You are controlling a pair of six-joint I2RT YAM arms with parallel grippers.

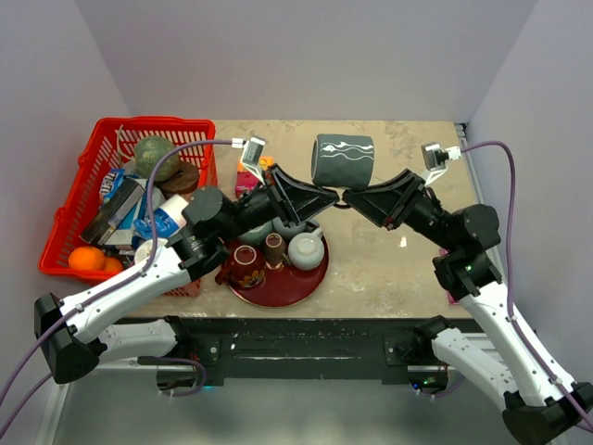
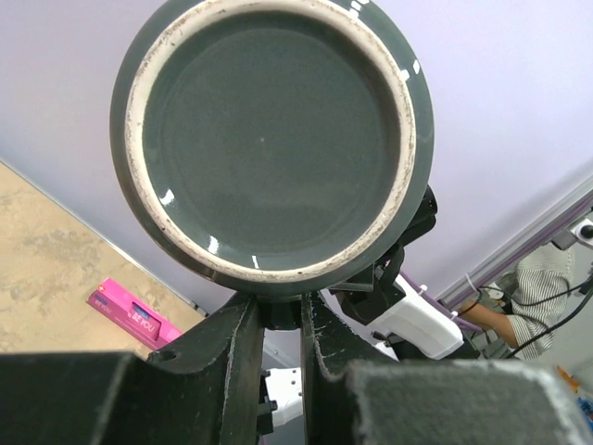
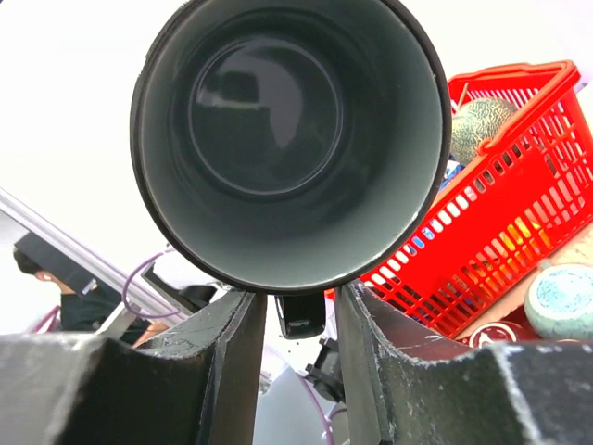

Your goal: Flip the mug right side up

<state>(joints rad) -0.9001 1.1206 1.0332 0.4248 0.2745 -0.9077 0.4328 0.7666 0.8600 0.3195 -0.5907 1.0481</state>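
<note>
The dark grey mug point(image 1: 343, 159), with a white wavy line on its side, hangs in the air on its side above the back of the table. Its base faces the left wrist view point(image 2: 269, 139) and its open mouth faces the right wrist view point(image 3: 287, 139). My left gripper point(image 1: 330, 197) is below it, shut on the mug's handle point(image 2: 278, 313). My right gripper point(image 1: 358, 198) comes from the right. Its jaws stand open on either side of the same handle point(image 3: 302, 317) with a gap on both sides.
A red basket point(image 1: 100, 139) full of groceries stands at the left. A dark red tray point(image 1: 278, 286) with cups and a white upside-down cup lies under the left arm. A pink box point(image 1: 246, 178) lies behind it.
</note>
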